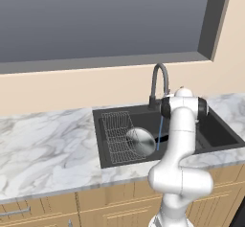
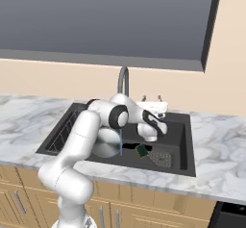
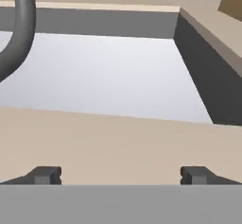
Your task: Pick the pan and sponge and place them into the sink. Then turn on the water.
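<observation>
The pincer (image 3: 120,175), nearest the lens in the hand view, is standing with its two dark tips wide apart and nothing between them, facing the beige wall and grey window with the faucet's curved neck (image 3: 21,24) rising at the left.

The water (image 1: 159,134) is already running: a thin pale-blue stream is falling straight down from the spout into the sink (image 1: 107,159). So the tap appears on, and the task looks essentially finished. The stream and spout are lying to the pincer's left, so any further move would be a retreat away from the faucet rather than a reach toward it.

The pan (image 1: 140,141), round and shiny silver-grey, is sitting in the basin, leaning against the wire rack (image 1: 117,134), just beside the falling stream. Its thin black handle (image 1: 163,138) is pointing right. The sponge (image 2: 141,150), a small yellow block with a dark green top, is lying on the basin floor to the right of the pan, next to a dark perforated drain (image 2: 162,158).

The sink is a dark grey recessed rectangle set in a white marbled worktop (image 1: 43,149) above wooden cabinets (image 1: 110,204).
</observation>
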Available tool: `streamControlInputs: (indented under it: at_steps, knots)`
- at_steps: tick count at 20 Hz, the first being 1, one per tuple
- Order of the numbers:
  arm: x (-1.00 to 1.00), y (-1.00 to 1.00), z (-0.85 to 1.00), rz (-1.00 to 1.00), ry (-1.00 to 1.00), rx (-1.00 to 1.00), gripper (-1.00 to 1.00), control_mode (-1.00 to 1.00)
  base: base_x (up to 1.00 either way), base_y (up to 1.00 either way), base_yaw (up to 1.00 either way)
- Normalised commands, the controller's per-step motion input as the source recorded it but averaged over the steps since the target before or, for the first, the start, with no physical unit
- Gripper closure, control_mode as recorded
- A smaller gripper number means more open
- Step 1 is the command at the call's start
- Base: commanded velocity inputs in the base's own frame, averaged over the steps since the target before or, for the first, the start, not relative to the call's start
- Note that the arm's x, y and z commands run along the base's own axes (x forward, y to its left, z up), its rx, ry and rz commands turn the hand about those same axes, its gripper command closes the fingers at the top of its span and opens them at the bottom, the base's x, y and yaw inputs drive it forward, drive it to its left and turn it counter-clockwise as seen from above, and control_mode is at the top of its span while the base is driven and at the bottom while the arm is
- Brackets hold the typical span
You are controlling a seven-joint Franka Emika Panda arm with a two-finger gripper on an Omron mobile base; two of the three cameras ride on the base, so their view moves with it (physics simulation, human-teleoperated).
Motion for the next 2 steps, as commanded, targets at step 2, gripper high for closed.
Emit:
streamControlInputs:
  at_steps: [2]
  knots:
    - [0.0,0.0,0.46,-0.13,0.0,0.14,-1.0,-1.0,0.0,0.0,0.0]
